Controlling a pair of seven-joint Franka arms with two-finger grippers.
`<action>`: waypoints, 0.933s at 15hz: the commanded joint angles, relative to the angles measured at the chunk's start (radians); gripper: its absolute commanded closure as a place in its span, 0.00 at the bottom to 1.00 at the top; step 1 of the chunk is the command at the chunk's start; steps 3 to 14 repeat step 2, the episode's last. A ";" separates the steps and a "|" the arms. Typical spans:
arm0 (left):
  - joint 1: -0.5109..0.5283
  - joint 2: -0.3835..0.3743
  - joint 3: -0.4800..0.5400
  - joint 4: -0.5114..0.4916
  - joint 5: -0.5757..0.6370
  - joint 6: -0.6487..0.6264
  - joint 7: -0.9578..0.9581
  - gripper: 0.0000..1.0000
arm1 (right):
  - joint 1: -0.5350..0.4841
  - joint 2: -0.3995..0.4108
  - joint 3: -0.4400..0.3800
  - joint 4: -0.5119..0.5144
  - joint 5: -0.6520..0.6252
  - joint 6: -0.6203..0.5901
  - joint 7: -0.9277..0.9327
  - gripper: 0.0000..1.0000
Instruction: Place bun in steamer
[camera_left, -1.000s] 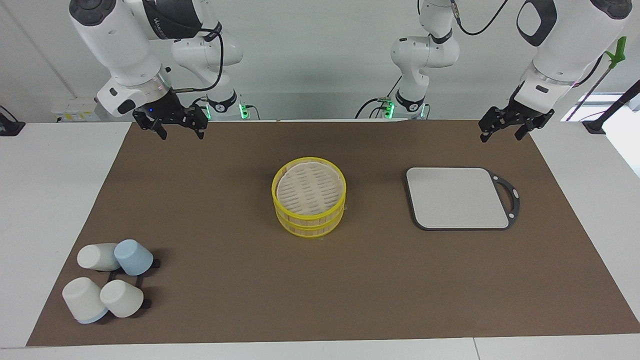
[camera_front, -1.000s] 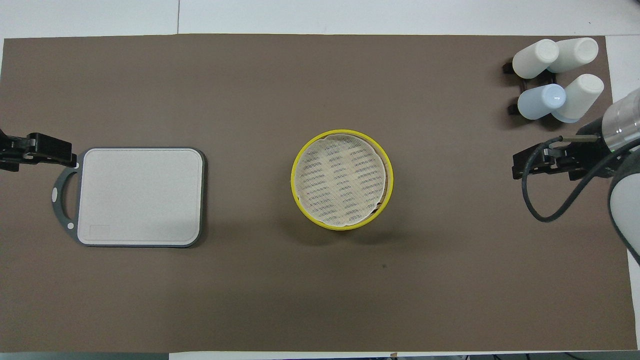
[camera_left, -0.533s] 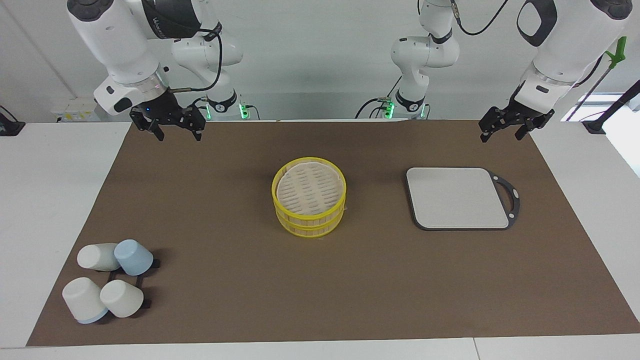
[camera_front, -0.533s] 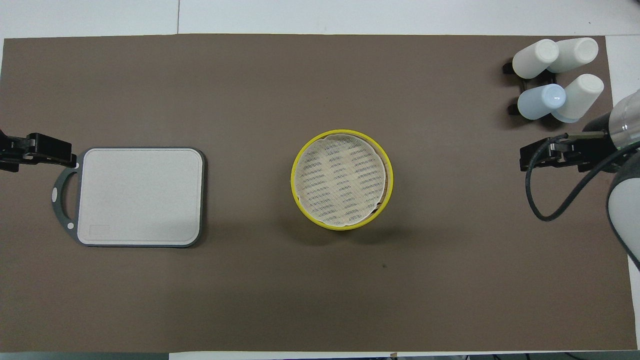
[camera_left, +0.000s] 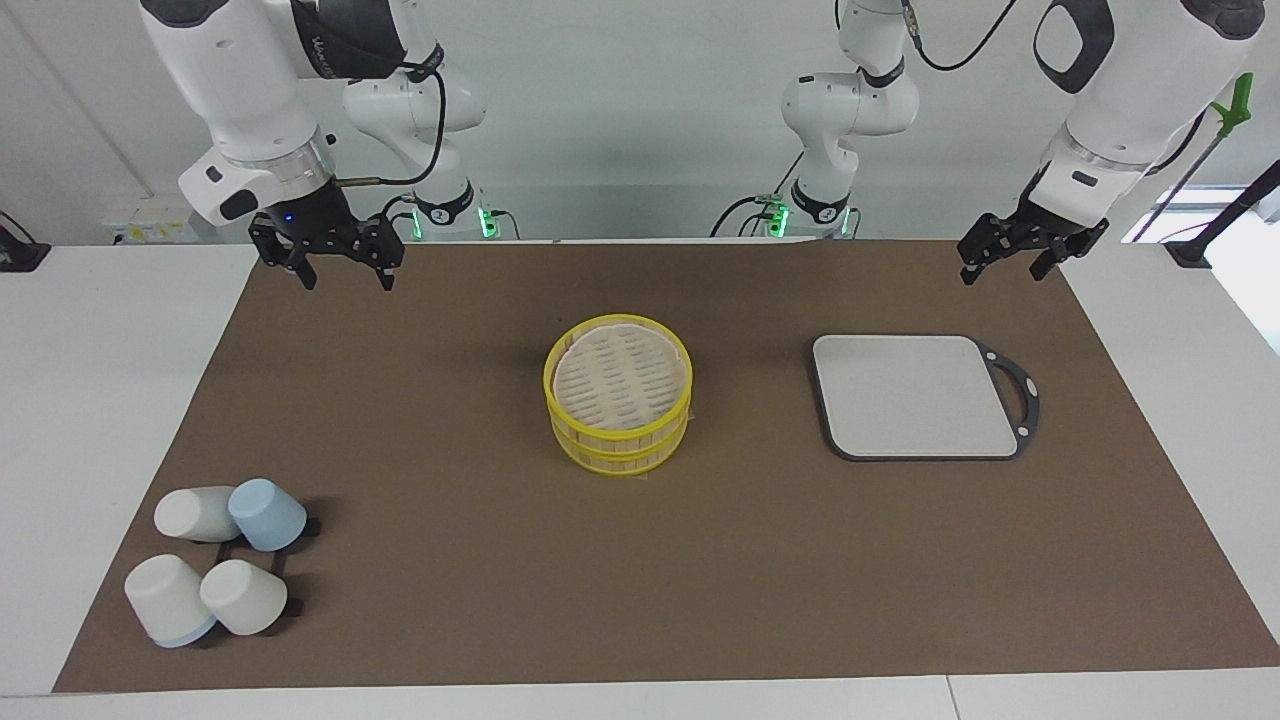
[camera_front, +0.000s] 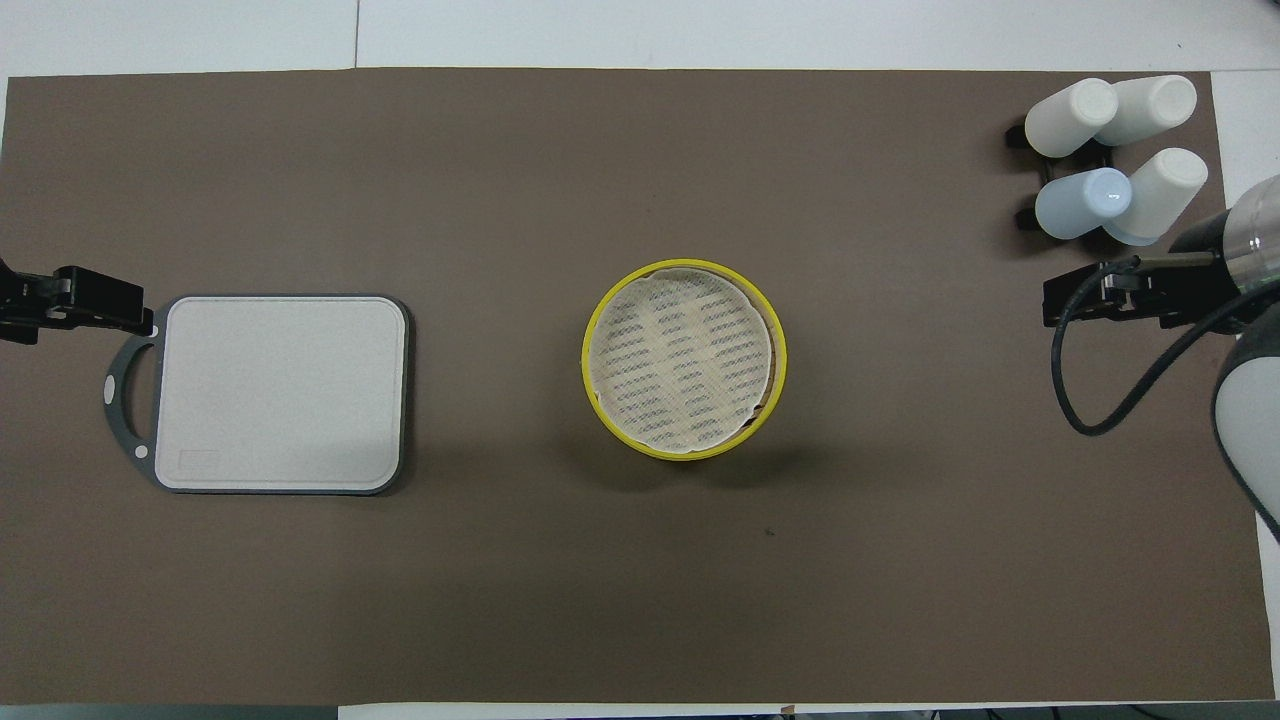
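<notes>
The steamer stands at the middle of the brown mat, two yellow-rimmed tiers with its pale woven lid on top; it also shows in the overhead view. No bun shows in either view. My right gripper hangs open and empty over the mat, near the middle of the right arm's end; it also shows in the overhead view. My left gripper hangs open and empty over the mat, near the middle of the left arm's end, and it shows in the overhead view too.
A flat grey board with a dark handle lies between the steamer and the left arm's end. Several white and pale blue cups sit on a black rack at the mat's corner farthest from the robots, at the right arm's end.
My right gripper has drifted a little toward the right arm's end of the table and slightly upward. The left gripper, steamer, board and cups have not moved.
</notes>
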 joint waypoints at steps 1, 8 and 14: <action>0.004 -0.024 0.003 -0.027 -0.013 0.004 0.018 0.00 | -0.013 -0.008 0.008 -0.008 0.005 0.010 -0.016 0.00; 0.004 -0.024 0.003 -0.027 -0.013 0.004 0.018 0.00 | -0.013 -0.008 0.008 -0.008 0.005 0.010 -0.016 0.00; 0.004 -0.024 0.003 -0.027 -0.013 0.004 0.018 0.00 | -0.013 -0.008 0.008 -0.008 0.005 0.010 -0.016 0.00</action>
